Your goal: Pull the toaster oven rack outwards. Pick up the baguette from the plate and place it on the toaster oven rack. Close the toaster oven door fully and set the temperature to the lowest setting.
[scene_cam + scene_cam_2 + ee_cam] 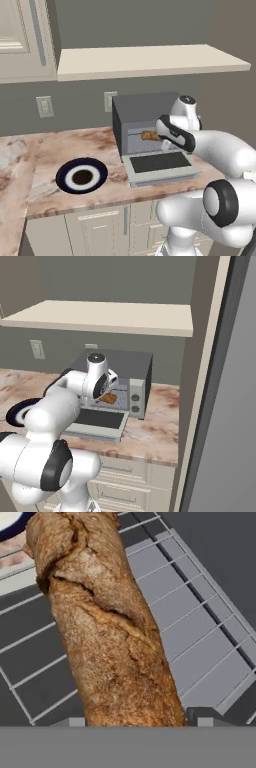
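Pink and brown marble makes up the counter [55,150] in this kitchen, with pale cupboards under it and a cream shelf [150,60] on the grey wall above. Two wall sockets [45,106] sit on that wall.

On the counter stands the toaster oven [145,107], a dark grey box with its knobs [135,397] on the right side. The toaster oven door [160,166] hangs all the way down and lies flat in front of the oven. Inside the mouth of the oven you can see the toaster oven rack [200,627], made of thin silver wires.

The white arm reaches into the oven's opening. Its gripper [135,721] is right at the baguette [107,622], which is golden brown and crusty. The bread runs between the two finger tips, and it fills the gap between them. So the claw looks closed around the bread. From the hand view, the baguette is over the wire rack. I cannot tell if it is touching the wires. From the base views, the bread shows as a small brown bit inside the oven.

The plate [81,176] is dark blue with a white ring. It sits on the counter to the left of the oven, a little apart from the open door.
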